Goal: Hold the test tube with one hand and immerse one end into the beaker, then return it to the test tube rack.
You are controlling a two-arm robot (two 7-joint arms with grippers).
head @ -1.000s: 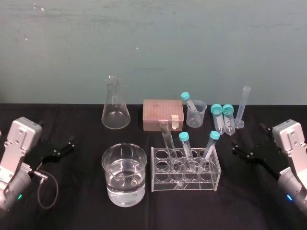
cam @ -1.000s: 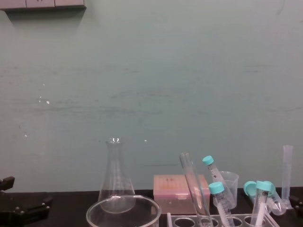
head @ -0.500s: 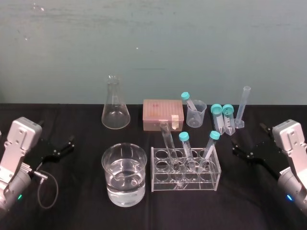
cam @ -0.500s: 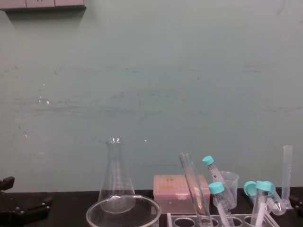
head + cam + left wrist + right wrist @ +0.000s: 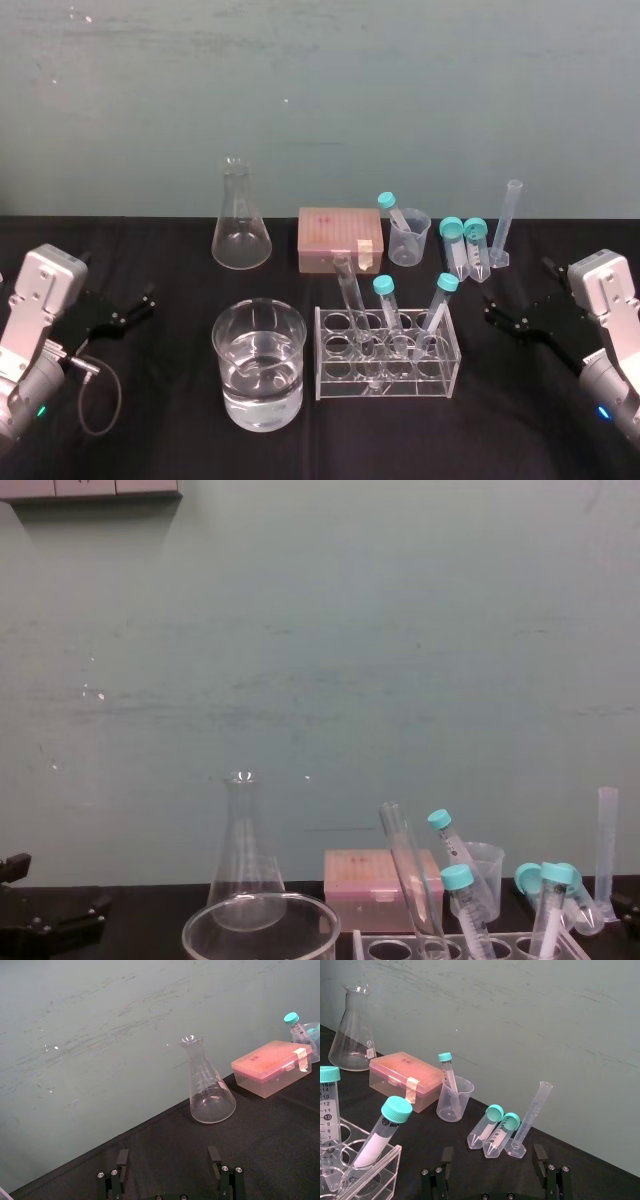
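The fingers [image 5: 122,1160] of the left gripper [image 5: 168,1156] stood spread and empty, low over the black counter [image 5: 160,425] at far left. The right gripper [image 5: 492,1156] matched it at far right. Between them the long clear glass test tube [image 5: 350,287] leaned in the pale translucent plastic test tube rack [image 5: 325,350], just beside the wide glass beaker [image 5: 222,345]. Judging by this, no step had begun. Next, one gripper should reach for the tube's upper part and clench. The head view gave the beaker's water, and the chest view gave the tube's tilt side-on.

The tabletop [image 5: 160,400] is showing plain black, the box [image 5: 338,238] pale pink. The caps [image 5: 384,285] are showing teal, and the beaker [image 5: 228,345] is gleaming clear.
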